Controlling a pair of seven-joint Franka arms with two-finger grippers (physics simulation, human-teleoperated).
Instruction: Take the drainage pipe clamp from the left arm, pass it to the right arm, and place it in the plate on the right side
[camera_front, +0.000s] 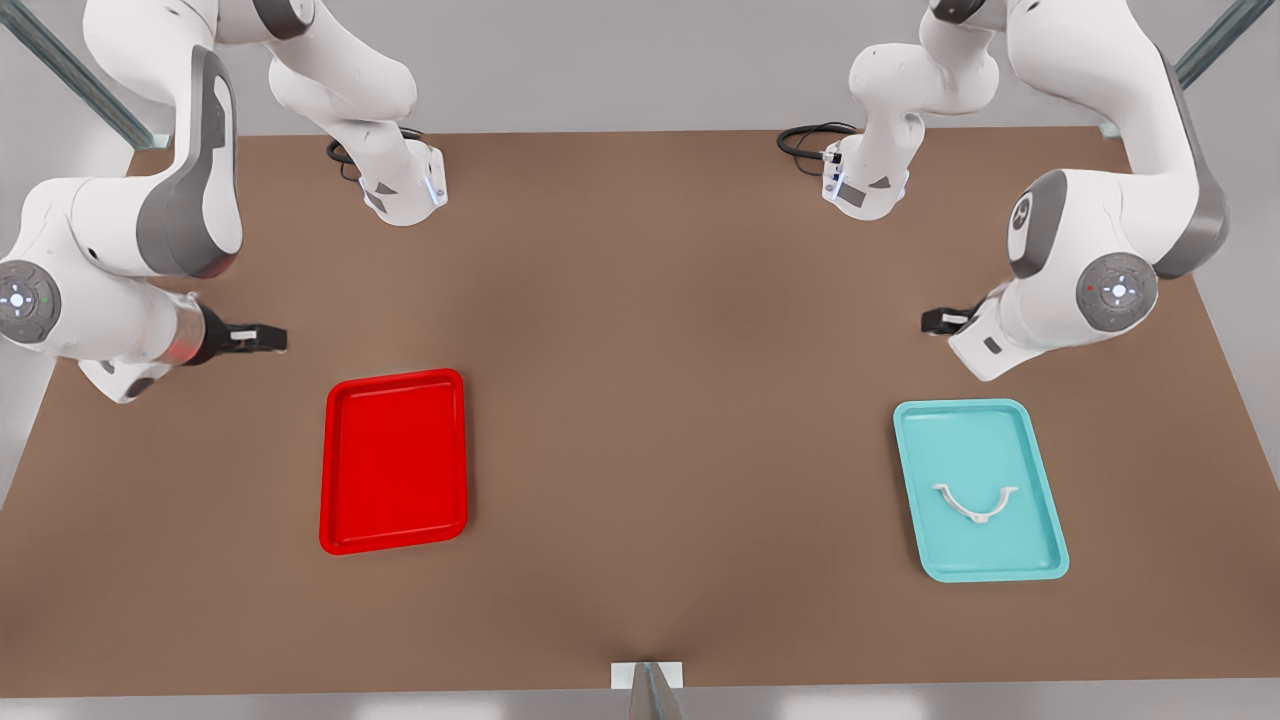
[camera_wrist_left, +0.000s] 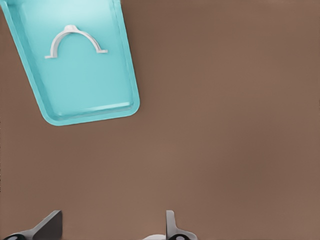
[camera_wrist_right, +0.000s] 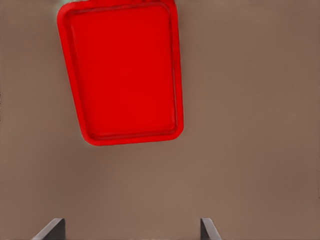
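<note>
- Two arms waited above the brown counter (camera_front: 640, 400), near its far corners.
- Red plate (camera_front: 394, 460) lay bare toward the front view's left; teal tray (camera_front: 980, 490) toward the front view's right.
- Left gripper (camera_front: 940, 320) hung beyond the teal tray, jaws wide, empty; right gripper (camera_front: 265, 338) hung beyond the plate, jaws wide too.
- Drainage pipe clamp (camera_front: 975, 503) lay flat in the teal tray; being thin, it could slip from a pinch or be dropped during the handover.

1. Both arms: white glossy shells, grey joint covers, e.g. left arm (camera_front: 1100, 230) and right arm (camera_front: 120, 230).
2. Round grey end caps with small lit dots.
3. Small black grippers: left gripper (camera_front: 935, 321), right gripper (camera_front: 262, 338).
4. Black cable loops by each base.
</note>
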